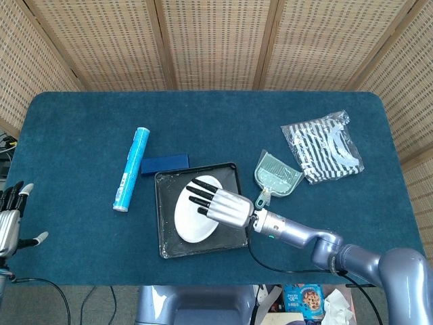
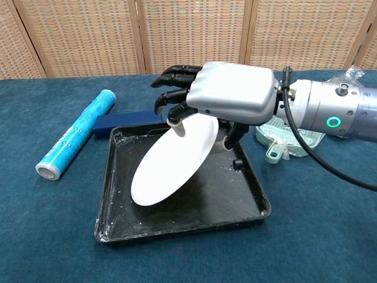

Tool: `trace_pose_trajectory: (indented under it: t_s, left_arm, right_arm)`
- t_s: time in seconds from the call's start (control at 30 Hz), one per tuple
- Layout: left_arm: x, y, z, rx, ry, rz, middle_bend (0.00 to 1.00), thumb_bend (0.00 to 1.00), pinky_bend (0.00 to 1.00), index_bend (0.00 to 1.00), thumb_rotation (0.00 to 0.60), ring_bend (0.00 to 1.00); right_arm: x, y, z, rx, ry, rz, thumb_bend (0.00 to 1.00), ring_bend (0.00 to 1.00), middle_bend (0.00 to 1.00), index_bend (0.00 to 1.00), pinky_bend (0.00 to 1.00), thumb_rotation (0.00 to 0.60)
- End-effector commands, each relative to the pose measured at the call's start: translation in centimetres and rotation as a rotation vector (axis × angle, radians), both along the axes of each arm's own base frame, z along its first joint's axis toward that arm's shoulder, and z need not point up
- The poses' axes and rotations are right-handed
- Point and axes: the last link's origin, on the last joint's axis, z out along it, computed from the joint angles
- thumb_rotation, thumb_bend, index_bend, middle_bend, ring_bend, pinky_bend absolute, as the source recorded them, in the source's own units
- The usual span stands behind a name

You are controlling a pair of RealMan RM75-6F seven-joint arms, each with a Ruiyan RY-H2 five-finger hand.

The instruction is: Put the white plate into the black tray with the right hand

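White plate (image 2: pixel 171 162) tilted over black tray (image 2: pixel 247 206)

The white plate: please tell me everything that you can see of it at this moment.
The white plate is round, plain and smooth, with no pattern; its material cannot be told. The right hand holds it by its upper edge, fingers over the top. It is tilted steeply, its lower edge down over the floor of the black tray, near the tray's left side. Whether that edge already touches the tray floor cannot be told. Nothing else touches it.
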Motion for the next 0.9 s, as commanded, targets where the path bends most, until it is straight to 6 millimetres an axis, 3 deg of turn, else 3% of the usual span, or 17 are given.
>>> trace_pose_trajectory:
  t_s: [0.03, 0.27, 0.37, 0.43, 0.5, 0.57, 0.67, 0.77, 0.9]
  left_arm:
    - [0.1, 0.0, -0.1, -0.001, 0.002, -0.002, 0.0, 0.0, 0.0, 0.0, 0.6, 0.0]
    - [0.3, -0.1, -0.2, -0.001, 0.022, -0.012, 0.0, 0.0, 0.0, 0.0, 0.6, 0.0]
    - [0.6, -0.4, 0.0, 0.012, 0.014, -0.028, 0.0, 0.0, 0.0, 0.0, 0.6, 0.0]
    - [0.8, -0.9, 0.1, 0.013, 0.008, -0.042, 0.0, 0.0, 0.0, 0.0, 0.6, 0.0]
    - [0.9, -1.2, 0.2, 0.006, 0.004, -0.049, 0.0, 0.0, 0.0, 0.0, 0.6, 0.0]
    - [1.2, -1.6, 0.3, -0.001, -0.002, -0.068, 0.0, 0.0, 0.0, 0.0, 0.6, 0.0]
    - [1.4, -2.0, 0.6, 0.004, -0.011, -0.091, 0.0, 0.0, 0.0, 0.0, 0.6, 0.0]
    - [1.6, -2.4, 0.9, 0.018, -0.019, -0.111, 0.0, 0.0, 0.0, 0.0, 0.6, 0.0]
    - [2.0, -3.2, 0.9, 0.024, -0.012, -0.147, 0.0, 0.0, 0.0, 0.0, 0.6, 0.0]
  right_arm:
    - [-0.7, -1.0, -0.3, -0.096, 0.11, -0.023, 0.0, 0.0, 0.02, 0.0, 0.0, 0.6]
    - [-2.8, -0.3, 4.1, -0.216, 0.094, -0.033, 0.0, 0.0, 0.0, 0.0, 0.0, 0.6]
    - [-4.9, 0.3, 7.3, -0.27, 0.042, -0.114, 0.0, 0.0, 0.0, 0.0, 0.0, 0.6]
    - [-7.9, 1.2, 10.4, -0.309, -0.03, -0.242, 0.0, 0.0, 0.0, 0.0, 0.0, 0.6]
    - [-9.8, 1.8, 11.9, -0.33, -0.062, -0.321, 0.0, 0.0, 0.0, 0.0, 0.0, 0.6]
    - [-12.6, 3.0, 14.3, -0.38, -0.104, -0.426, 0.0, 0.0, 0.0, 0.0, 0.0, 0.6]
    - [-15.2, 5.2, 16.2, -0.421, -0.183, -0.537, 0.0, 0.0, 0.0, 0.0, 0.0, 0.6]
    - [-17.7, 7.8, 17.2, -0.473, -0.254, -0.666, 0.0, 0.0, 0.0, 0.0, 0.0, 0.6]
    - [-19.6, 11.5, 17.3, -0.548, -0.368, -0.822, 0.0, 0.0, 0.0, 0.0, 0.0, 0.6]
